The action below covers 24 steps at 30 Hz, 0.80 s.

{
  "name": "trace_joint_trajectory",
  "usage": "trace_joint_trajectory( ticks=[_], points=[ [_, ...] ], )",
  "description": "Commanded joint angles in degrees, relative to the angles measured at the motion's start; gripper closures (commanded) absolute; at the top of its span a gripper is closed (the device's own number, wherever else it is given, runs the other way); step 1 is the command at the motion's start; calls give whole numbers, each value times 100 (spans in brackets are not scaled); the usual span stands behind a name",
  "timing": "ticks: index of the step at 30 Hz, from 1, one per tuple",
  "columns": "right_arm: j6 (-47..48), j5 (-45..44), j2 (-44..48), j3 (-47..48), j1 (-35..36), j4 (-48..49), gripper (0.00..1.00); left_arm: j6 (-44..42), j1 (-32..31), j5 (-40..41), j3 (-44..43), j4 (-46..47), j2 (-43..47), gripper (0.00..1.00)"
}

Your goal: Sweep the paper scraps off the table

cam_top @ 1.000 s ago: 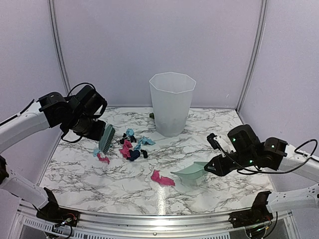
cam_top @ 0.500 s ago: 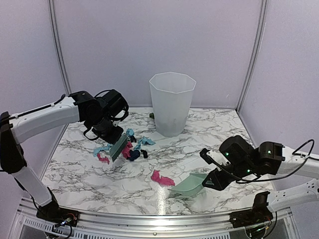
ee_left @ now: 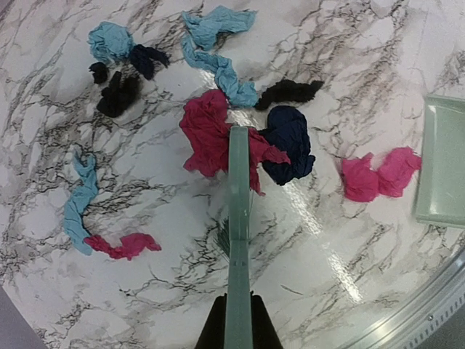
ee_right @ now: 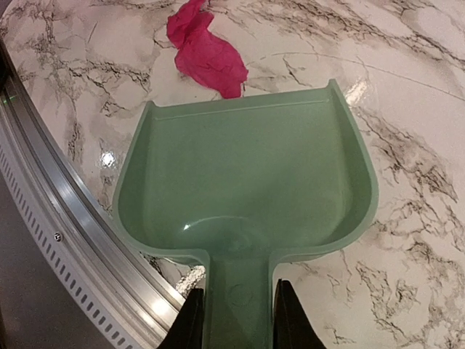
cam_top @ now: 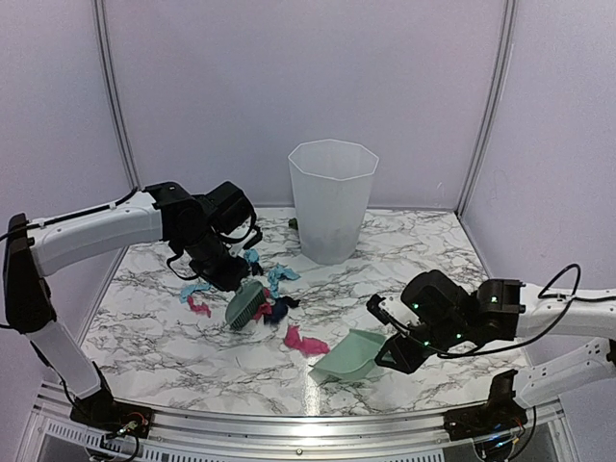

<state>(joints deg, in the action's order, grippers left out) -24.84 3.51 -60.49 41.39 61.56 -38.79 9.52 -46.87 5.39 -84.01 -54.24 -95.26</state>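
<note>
The paper scraps lie on the marble-patterned tabletop, mostly left of centre in the top view. In the left wrist view a large magenta piece and a dark navy one sit mid-frame. Light blue strips and small black bits lie above them and toward the upper left. A light blue strip and a thin magenta bit lie apart at the left. One more magenta scrap lies alone, just beside the open lip of the mint-green dustpan and not inside it.

The mint-green brush stands over the magenta and navy pieces, its head down among them. The left gripper is clamped narrow on the brush handle at the bottom of its wrist view.

The dustpan rests low near the metal front rail in the lower middle of the top view. The right gripper is closed around its handle. A translucent white bin stands at the back, well apart from the scraps.
</note>
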Motion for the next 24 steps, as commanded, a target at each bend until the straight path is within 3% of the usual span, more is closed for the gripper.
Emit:
trace_joint_trajectory(
  ticks=[1,10,19,24],
  points=[
    [286,7,-359,8,67,564,100,388,-208,-821,201,-65,347,100],
    [720,120,-517,171,91,940,100,1112,-256,-639,-115,-254,1055,100],
    [478,65,-160,68,449,476,100,1059,-244,330,-272,-682,1036,100],
    [253,-172,-105,-38,471,554,100,1006,-251,484,-318,-659,683,100]
  ],
)
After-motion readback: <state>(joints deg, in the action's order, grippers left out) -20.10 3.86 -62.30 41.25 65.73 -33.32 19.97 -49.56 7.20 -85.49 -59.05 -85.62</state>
